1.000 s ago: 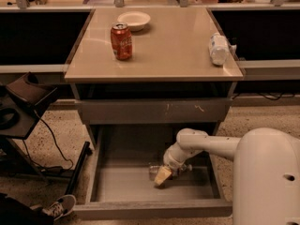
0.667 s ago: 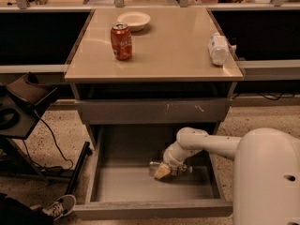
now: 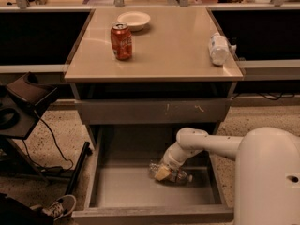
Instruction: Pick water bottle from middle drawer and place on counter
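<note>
The water bottle (image 3: 181, 176) lies on its side on the grey floor of the open middle drawer (image 3: 122, 187), right of centre, with its cap pointing right. My gripper (image 3: 162, 173) reaches down into the drawer on the white arm and sits right on the bottle's left part, covering it. The tan counter (image 3: 164, 55) is above, on top of the cabinet.
On the counter stand a red soda can (image 3: 121, 41), a white bowl (image 3: 134, 20) and a whitish bottle-like object (image 3: 218, 49) at the right edge. A scratched closed drawer front (image 3: 150, 111) overhangs the open drawer. My white body (image 3: 267, 177) fills the lower right. A black chair (image 3: 23, 102) and a shoe (image 3: 58, 206) are at the left.
The gripper tip has shifted only slightly at the bottle. The arm and bottle stay in nearly the same place in the drawer.
</note>
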`<state>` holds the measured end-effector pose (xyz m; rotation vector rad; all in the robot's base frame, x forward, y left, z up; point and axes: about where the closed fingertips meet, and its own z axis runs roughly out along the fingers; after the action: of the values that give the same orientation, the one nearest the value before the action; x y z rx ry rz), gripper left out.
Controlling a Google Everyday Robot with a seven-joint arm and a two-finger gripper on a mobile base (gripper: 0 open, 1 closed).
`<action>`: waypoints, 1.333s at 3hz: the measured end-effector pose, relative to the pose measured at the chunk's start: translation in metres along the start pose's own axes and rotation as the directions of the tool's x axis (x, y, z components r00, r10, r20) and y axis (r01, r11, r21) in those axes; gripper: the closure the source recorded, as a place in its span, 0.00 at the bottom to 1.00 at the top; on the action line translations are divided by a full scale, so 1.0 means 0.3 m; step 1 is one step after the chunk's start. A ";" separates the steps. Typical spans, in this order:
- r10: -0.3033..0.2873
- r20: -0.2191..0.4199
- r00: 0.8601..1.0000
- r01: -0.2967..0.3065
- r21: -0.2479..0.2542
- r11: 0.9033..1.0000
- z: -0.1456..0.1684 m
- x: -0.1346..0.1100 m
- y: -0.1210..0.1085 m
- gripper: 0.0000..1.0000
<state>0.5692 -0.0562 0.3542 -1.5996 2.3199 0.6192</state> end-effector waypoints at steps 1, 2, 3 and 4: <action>0.017 -0.009 1.000 -0.017 0.050 0.999 -0.208 -0.033 -0.032 1.00; 0.058 -0.017 0.998 -0.055 0.145 0.988 -0.611 -0.135 -0.120 1.00; 0.080 0.008 0.997 -0.079 0.259 0.963 -0.961 -0.228 -0.172 1.00; 0.079 0.008 0.997 -0.079 0.259 0.963 -0.961 -0.228 -0.172 1.00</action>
<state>0.6507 -0.1540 0.6267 -1.3959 2.3615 0.3129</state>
